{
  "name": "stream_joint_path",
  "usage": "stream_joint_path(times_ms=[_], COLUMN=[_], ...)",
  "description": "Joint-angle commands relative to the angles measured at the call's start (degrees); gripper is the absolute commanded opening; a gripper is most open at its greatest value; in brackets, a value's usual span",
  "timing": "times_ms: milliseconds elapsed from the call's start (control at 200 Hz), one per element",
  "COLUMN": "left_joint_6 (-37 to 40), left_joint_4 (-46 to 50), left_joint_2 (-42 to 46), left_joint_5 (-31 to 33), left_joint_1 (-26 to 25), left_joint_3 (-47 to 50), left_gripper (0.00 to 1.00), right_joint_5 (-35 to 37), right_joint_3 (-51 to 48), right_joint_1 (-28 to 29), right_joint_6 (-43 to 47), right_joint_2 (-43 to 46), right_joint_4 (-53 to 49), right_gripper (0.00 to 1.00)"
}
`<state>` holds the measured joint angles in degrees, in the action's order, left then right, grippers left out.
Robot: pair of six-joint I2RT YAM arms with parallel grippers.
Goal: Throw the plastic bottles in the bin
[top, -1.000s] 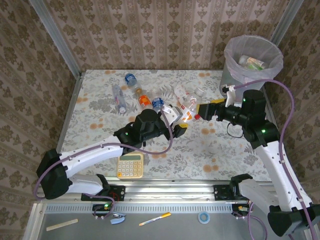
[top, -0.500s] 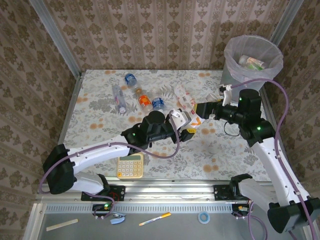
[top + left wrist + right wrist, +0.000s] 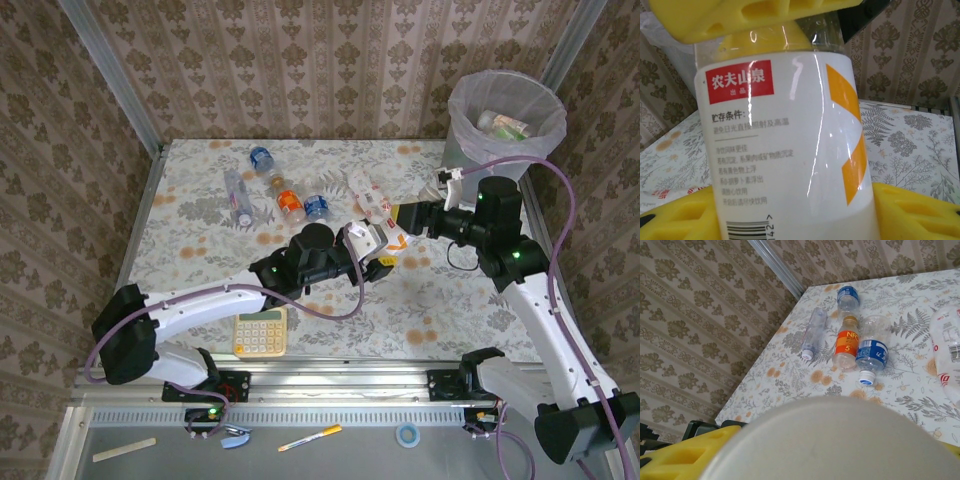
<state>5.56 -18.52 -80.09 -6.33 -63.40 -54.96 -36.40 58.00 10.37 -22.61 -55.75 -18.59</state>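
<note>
One bottle is off the surface [image 3: 200,250], at the centre of the overhead view: a white-labelled bottle [image 3: 372,236] with orange chevrons and a red brand patch. We find the left claw [image 3: 378,248] clamped on it. In the left wrist view its body sits pressed between yellow pads [image 3: 755,15] at left and right. Its long axis there runs from the top of the frame to the bottom, leaning slightly, with the barcode at the lower edge. Overhead, that axis stands roughly upright, its upper end at the right claw [image 3: 405,220] just to its right. The upper end is the neck end, and the right claw has closed on the bottle.

Five further bottles lie on their sides in the upper middle of the overhead view:
- a blue-labelled bottle [image 3: 261,158]
- a slim clear bottle [image 3: 237,196]
- an orange-labelled bottle [image 3: 288,200]
- a second blue-labelled bottle [image 3: 316,206]
- a red-marked clear bottle [image 3: 368,192]

In the right wrist view the orange-labelled and second blue-labelled bottles lie side by side with their axes near parallel. The former's cap points up the frame and the latter's points down.

At the upper right stands the bin [image 3: 458,150], well apart from the held bottle. A yellow calculator [image 3: 261,331] lies at lower centre-left.
</note>
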Motion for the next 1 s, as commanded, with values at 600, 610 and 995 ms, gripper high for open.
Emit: stream_joint_path(times_ms=[600,610,995], left_joint_6=[-7.81,-7.95,-10.61], left_joint_4=[-10.1,-10.17,-7.18], left_joint_2=[5.52,5.73,14.78], left_joint_5=[1.82,1.88,6.31], left_joint_1=[4.24,4.33,8.17], left_joint_3=[9.0,9.24,17.32], left_gripper=[1.0,1.0,1.0], right_joint_5=[10.98,11.19,18.27], right_joint_3=[4.52,4.61,8.41], right_joint_1=[0.37,0.42,0.27], right_joint_6=[4.93,5.16,10.42], right_joint_2=[2.07,2.12,2.72], right_joint_4=[-5.86,-5.96,-7.7], right_gripper=[0.36,0.36,0.36])
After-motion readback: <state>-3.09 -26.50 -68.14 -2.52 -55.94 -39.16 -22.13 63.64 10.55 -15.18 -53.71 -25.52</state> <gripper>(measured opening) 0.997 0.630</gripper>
